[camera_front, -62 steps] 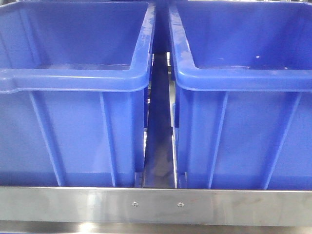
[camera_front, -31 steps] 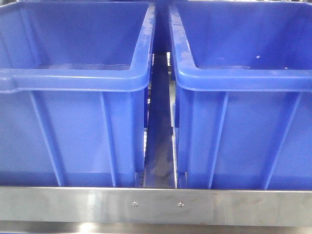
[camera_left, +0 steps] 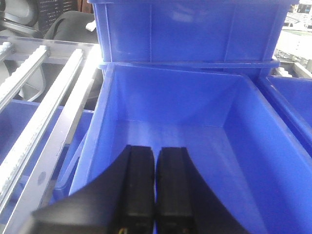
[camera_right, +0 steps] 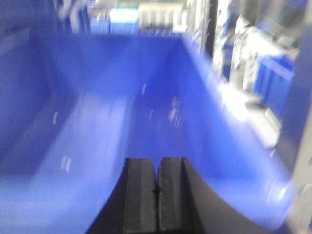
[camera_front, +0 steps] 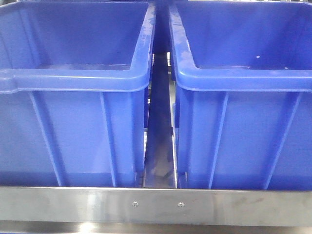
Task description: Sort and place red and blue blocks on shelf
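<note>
The red and blue blocks are out of view in every view. The shelf's brushed steel front rail (camera_front: 156, 204) with two small screws runs along the bottom of the front view. My left gripper (camera_left: 156, 151) is shut with nothing between its black fingers and hangs over the inside of a large blue bin (camera_left: 195, 141). My right gripper (camera_right: 157, 161) is shut as well, empty, above the floor of another blue bin (camera_right: 122, 117); that view is blurred by motion. Neither gripper shows in the front view.
Two large blue bins (camera_front: 73, 97) (camera_front: 243, 97) stand side by side on the shelf with a narrow gap (camera_front: 160, 146) between them. A second blue bin (camera_left: 190, 29) is stacked behind the left one. Aluminium rails (camera_left: 44, 122) run to the left.
</note>
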`<state>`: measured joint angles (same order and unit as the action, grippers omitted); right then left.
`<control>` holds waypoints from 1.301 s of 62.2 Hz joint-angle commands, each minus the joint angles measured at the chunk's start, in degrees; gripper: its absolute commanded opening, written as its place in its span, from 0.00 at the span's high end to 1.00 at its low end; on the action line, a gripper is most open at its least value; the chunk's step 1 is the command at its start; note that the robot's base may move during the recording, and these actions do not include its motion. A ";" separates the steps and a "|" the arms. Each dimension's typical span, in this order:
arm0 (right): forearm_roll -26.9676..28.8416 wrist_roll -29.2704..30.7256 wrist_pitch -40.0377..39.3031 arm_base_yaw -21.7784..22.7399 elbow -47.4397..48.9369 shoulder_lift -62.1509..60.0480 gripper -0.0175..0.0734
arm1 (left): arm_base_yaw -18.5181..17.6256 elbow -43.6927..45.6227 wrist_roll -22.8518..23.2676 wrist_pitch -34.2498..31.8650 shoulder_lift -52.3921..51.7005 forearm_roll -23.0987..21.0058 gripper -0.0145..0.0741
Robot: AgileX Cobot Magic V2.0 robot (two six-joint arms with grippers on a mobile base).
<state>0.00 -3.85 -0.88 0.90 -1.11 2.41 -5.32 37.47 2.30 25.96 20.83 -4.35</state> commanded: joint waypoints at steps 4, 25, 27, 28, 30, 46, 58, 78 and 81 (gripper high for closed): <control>-1.03 0.51 -2.03 -2.25 0.61 -1.78 0.75 | 0.06 2.06 0.11 -4.47 0.47 -0.63 0.70; -1.48 0.51 -2.23 -3.13 0.61 -4.12 0.75 | 0.06 2.06 0.11 -4.47 0.47 -0.63 0.70; -1.48 0.51 -2.36 -3.13 0.61 -4.12 0.75 | 0.06 2.06 0.11 -4.47 0.47 -0.63 0.70; -1.48 0.51 -2.43 -3.13 0.61 -4.12 0.75 | 0.06 2.06 0.11 -4.47 0.47 -0.63 0.70; -1.48 0.51 -2.57 -3.13 0.61 -4.12 0.75 | 0.06 2.06 0.11 -4.47 0.47 -0.63 0.70; -1.48 0.51 -2.57 -3.13 0.61 -4.12 0.75 | 0.06 2.06 0.11 -4.47 0.47 -0.63 0.70; -1.48 0.51 -2.57 -3.13 0.61 -4.12 0.75 | 0.06 2.06 0.11 -4.47 0.47 -0.63 0.70; -1.48 0.51 -2.57 -3.13 0.61 -4.12 0.75 | 0.06 2.06 0.11 -4.47 0.47 -0.63 0.70; -1.48 0.51 -2.57 -3.13 0.61 -4.12 0.75 | 0.06 2.06 0.11 -4.47 0.47 -0.63 0.70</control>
<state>-0.93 -3.76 1.63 -2.17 -1.67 -0.53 -5.32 37.47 2.30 25.96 20.83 -4.35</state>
